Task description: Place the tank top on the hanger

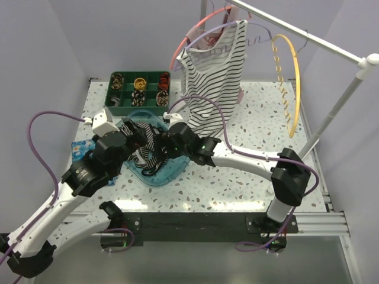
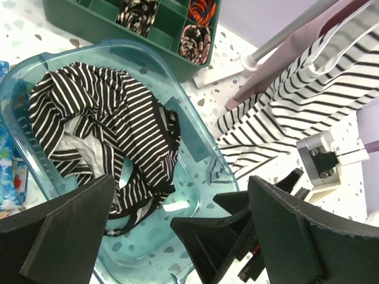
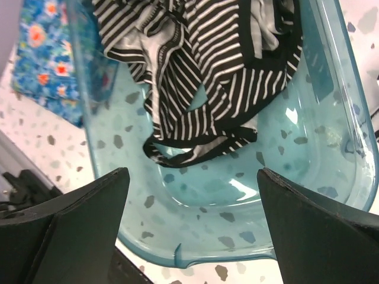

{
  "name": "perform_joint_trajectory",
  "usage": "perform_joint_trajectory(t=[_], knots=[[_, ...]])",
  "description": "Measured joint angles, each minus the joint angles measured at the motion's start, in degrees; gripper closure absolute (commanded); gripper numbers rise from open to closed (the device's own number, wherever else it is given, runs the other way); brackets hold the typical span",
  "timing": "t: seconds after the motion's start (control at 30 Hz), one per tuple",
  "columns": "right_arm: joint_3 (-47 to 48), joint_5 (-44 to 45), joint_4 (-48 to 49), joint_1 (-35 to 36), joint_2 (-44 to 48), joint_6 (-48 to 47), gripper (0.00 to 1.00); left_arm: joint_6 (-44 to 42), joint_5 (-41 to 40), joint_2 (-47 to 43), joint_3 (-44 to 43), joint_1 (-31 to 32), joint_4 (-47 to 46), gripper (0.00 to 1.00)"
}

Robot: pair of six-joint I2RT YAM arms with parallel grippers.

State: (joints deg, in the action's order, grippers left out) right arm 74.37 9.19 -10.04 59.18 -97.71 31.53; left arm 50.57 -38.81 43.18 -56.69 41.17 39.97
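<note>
Black thin-white-striped soft tank top [image 2: 106,124] bunched in clear teal plastic bin [image 2: 204,148], left part of surface. Left claw [image 2: 182,180], right claw [image 3: 192,173], both released, poised above bin, likely for pickup. Yellow curved plastic hanger [image 1: 298,89] hooked on metal rail [image 1: 308,35], far right, awaiting garment.

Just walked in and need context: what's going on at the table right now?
Both arms reach over the clear teal bin, where the dark striped tank top lies crumpled. The left gripper and the right gripper hang open above it, holding nothing. The yellow hanger hangs bare on the rack at the right, near a white striped top that hangs from the same rack. The tank top is not yet picked up.
</note>
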Motion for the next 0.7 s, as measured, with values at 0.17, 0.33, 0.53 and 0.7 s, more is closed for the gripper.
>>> perform_joint_trajectory(t=[0.17,0.33,0.53,0.7], knots=[[2.29,0.81,-1.18,0.07,-4.15,-1.16,0.07,1.09,0.04,0.94,0.70,0.00,0.02,0.00],[10.84,2.32,-1.57,0.04,-14.67,-3.19,0.07,1.33,-0.02,-1.46,1.01,0.00,0.09,0.00],[20.55,4.59,-3.06,-0.26,-26.12,-4.76,0.19,1.14,-0.07,-4.39,0.79,0.00,0.15,0.00],[29.81,4.87,-5.64,-0.83,-32.63,-6.12,0.81,0.90,0.04,-4.55,0.74,0.00,0.22,0.00]])
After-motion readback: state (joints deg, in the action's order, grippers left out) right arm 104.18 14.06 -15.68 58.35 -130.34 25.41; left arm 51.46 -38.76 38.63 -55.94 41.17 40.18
